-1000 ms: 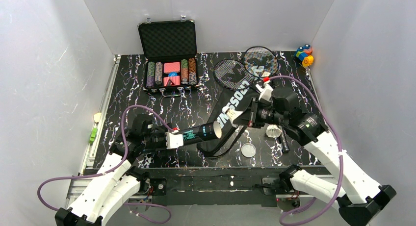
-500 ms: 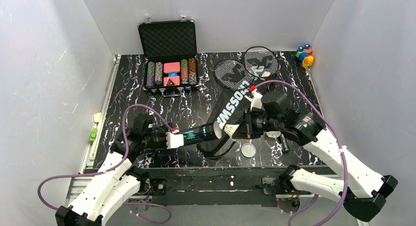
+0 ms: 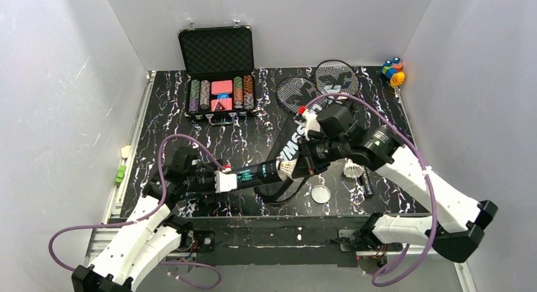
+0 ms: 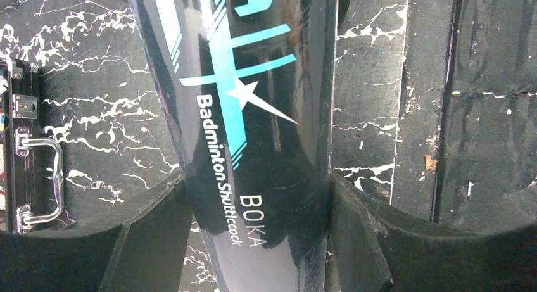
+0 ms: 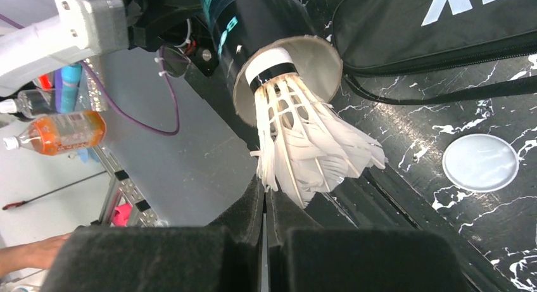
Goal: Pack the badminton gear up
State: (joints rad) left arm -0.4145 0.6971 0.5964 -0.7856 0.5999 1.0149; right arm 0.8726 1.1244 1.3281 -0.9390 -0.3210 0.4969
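Note:
My left gripper (image 3: 221, 180) is shut on the long black tube with teal print (image 3: 256, 173), held level above the table with its open mouth to the right. In the left wrist view the tube (image 4: 240, 114) sits between both fingers (image 4: 361, 228). My right gripper (image 3: 297, 166) is shut on the feather edge of a white shuttlecock (image 5: 304, 140), whose cork end sits inside the tube's mouth (image 5: 316, 48). A second shuttlecock (image 3: 353, 170) lies on the table. The black CROSSWAY bag (image 3: 292, 143) lies under the arms. Two rackets (image 3: 297, 94) (image 3: 337, 78) lie behind it.
An open black case of poker chips (image 3: 218, 83) stands at the back left. Colourful toy blocks (image 3: 392, 71) sit in the back right corner. A round clear lid (image 3: 321, 194) lies near the front edge, also in the right wrist view (image 5: 480, 162). A short black stick (image 3: 368, 183) lies to its right.
My right gripper has moved left with the shuttlecock, bringing its cork end into the tube's mouth. The tube's mouth has dipped slightly. The shuttlecock on the table is uncovered again.

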